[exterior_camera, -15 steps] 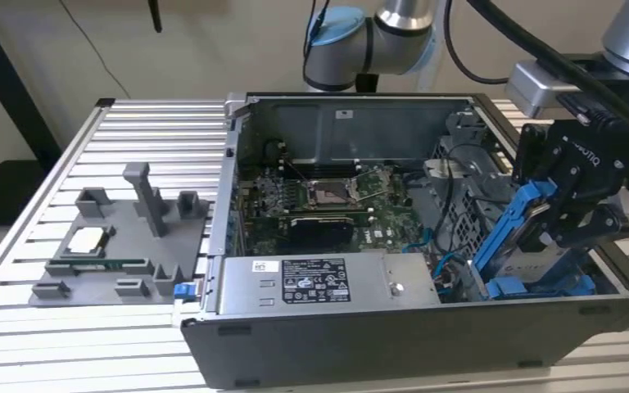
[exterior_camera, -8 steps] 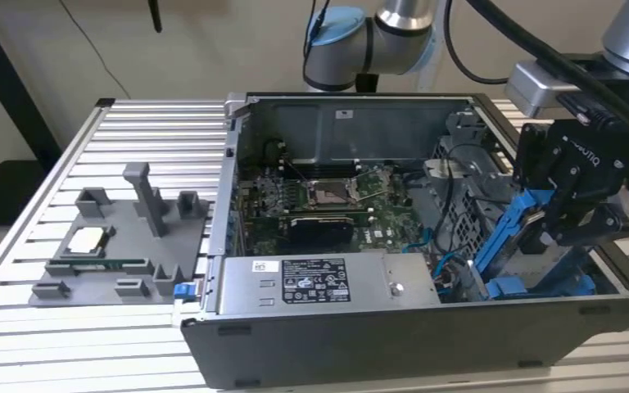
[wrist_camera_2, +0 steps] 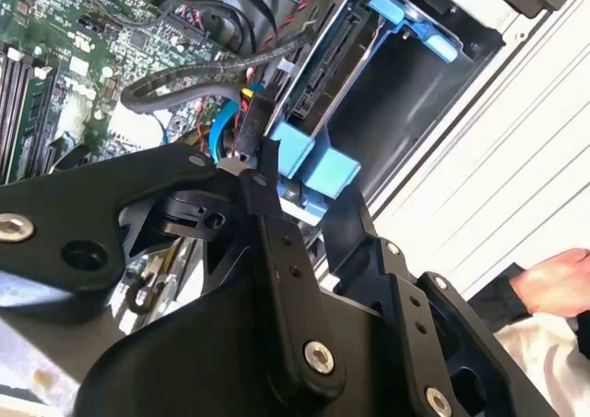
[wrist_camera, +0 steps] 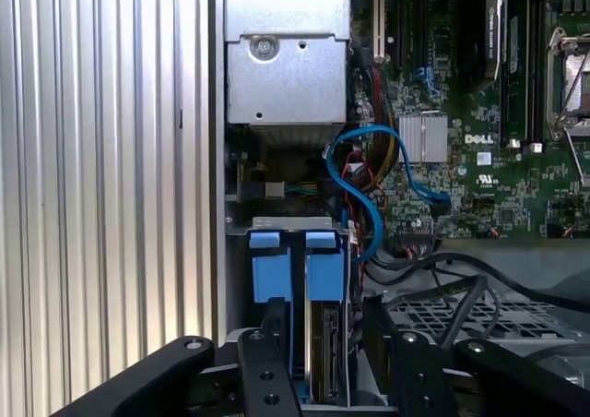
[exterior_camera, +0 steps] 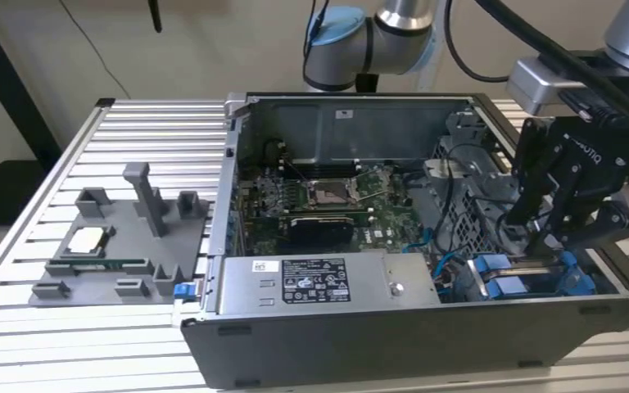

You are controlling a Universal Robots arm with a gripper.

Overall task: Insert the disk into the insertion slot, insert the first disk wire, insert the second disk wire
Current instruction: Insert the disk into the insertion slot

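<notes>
The disk [wrist_camera: 324,274], in its bright blue frame, stands on edge in the insertion slot [wrist_camera: 286,223], a grey sheet-metal bay at the front corner of the dark case on the exterior view's right. My gripper [exterior_camera: 542,241] hovers just above that bay. In both wrist views its black fingers [wrist_camera_2: 267,182] sit on either side of the blue frame [wrist_camera_2: 313,163], and the gripper [wrist_camera: 327,362] is part open. The disk's connector edge [wrist_camera_2: 332,57] faces the motherboard. A blue wire [wrist_camera: 369,186] and black wires [wrist_camera_2: 184,80] hang loose beside the bay.
The grey power-supply box [exterior_camera: 314,282] with a sticker lies along the case front. The motherboard [exterior_camera: 331,201] fills the case floor. A grey fixture with parts [exterior_camera: 118,241] sits on the slatted table at the exterior view's left. A person's hand [wrist_camera_2: 553,283] rests outside the case.
</notes>
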